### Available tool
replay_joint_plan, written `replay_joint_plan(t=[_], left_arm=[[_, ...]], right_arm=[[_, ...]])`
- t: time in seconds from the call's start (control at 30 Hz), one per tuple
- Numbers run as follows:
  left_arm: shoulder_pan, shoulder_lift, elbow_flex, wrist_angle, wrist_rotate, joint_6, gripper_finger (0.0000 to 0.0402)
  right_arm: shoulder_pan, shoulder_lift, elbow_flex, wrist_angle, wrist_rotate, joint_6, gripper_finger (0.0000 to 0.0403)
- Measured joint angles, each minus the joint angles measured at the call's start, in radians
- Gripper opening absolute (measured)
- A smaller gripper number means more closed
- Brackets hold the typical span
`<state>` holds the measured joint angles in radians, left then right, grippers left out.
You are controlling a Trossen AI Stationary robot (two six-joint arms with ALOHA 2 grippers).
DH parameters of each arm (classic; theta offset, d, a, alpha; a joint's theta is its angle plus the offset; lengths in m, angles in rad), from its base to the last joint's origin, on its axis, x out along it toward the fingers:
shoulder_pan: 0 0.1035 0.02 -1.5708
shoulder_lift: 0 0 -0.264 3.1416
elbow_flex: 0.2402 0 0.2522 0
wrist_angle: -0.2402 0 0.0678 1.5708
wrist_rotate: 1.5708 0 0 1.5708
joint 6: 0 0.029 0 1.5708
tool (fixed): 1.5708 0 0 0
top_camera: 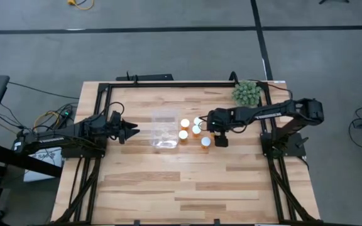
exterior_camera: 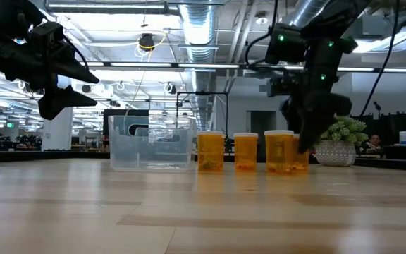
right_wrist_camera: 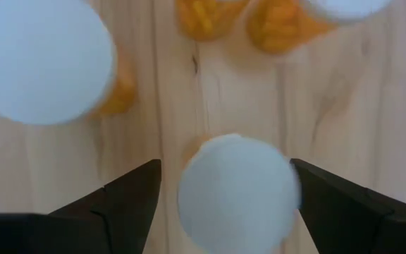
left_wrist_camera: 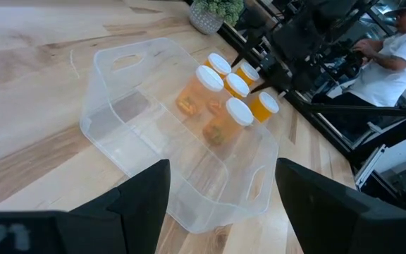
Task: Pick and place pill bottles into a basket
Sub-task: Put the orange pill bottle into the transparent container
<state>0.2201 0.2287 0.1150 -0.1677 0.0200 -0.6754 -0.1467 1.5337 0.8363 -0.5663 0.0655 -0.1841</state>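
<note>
Right wrist view: I see right gripper point(right_wrist_camera: 224, 204) fingers spread, straddling one pill bottle point(right_wrist_camera: 237, 185), not clamped. Pill bottles point(top_camera: 192, 131) stand beside basket point(top_camera: 165, 130). Left gripper point(top_camera: 131, 132) open, near basket.

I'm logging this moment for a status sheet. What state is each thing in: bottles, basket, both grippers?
pill bottles: upright, capped, clustered on the table beside the basket.
basket: upright, empty, open-topped.
right gripper: open, fingers straddling one bottle's white cap, not yet closed.
left gripper: open, holding nothing, waiting left of the basket.
</note>
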Motion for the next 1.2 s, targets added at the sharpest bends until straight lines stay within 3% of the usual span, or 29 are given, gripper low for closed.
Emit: replay_joint_plan(t=[0.27,0.97,1.2], left_arm=[[0.0,0.0,0.0,0.0,0.0,-0.01,0.0247],[0.0,0.0,0.0,0.0,0.0,-0.01,0.0247],[0.0,0.0,0.0,0.0,0.0,-0.01,0.0247]], right_arm=[[0.0,0.053,0.0,0.001,0.001,0.0,0.0302],[-0.006,0.05,0.034,-0.01,0.007,-0.008,0.0301],[-0.006,0.05,0.034,-0.01,0.004,-0.008,0.0266]])
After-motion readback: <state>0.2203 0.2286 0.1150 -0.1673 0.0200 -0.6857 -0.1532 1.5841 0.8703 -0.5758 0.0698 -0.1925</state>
